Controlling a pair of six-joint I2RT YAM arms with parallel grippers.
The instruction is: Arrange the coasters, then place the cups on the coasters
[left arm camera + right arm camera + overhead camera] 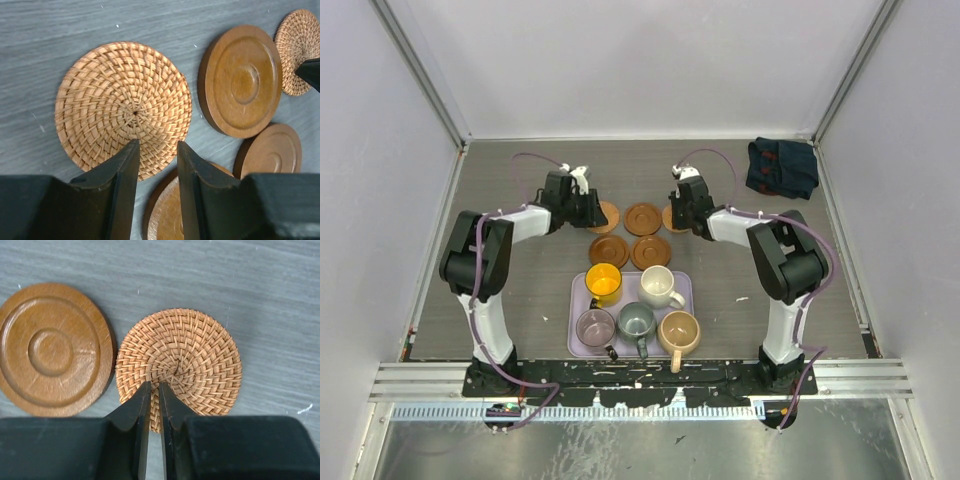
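Five coasters lie in a cluster mid-table: a woven one (608,213) (122,100), wooden ones (642,218), (609,248), (650,251), and a second woven one (671,217) (195,355). My left gripper (590,207) (158,145) hovers over the near edge of the left woven coaster, jaws a little apart with nothing between them. My right gripper (682,212) (155,385) sits over the right woven coaster, jaws almost together and holding nothing. The cups stand on the lilac tray (574,318): yellow (604,283), white (658,287), mauve (595,327), grey-green (637,322), tan (679,332).
A dark navy cloth (782,167) lies bunched at the back right. Walls close the table at the back and both sides. A wooden coaster (52,347) lies just left of the right woven one.
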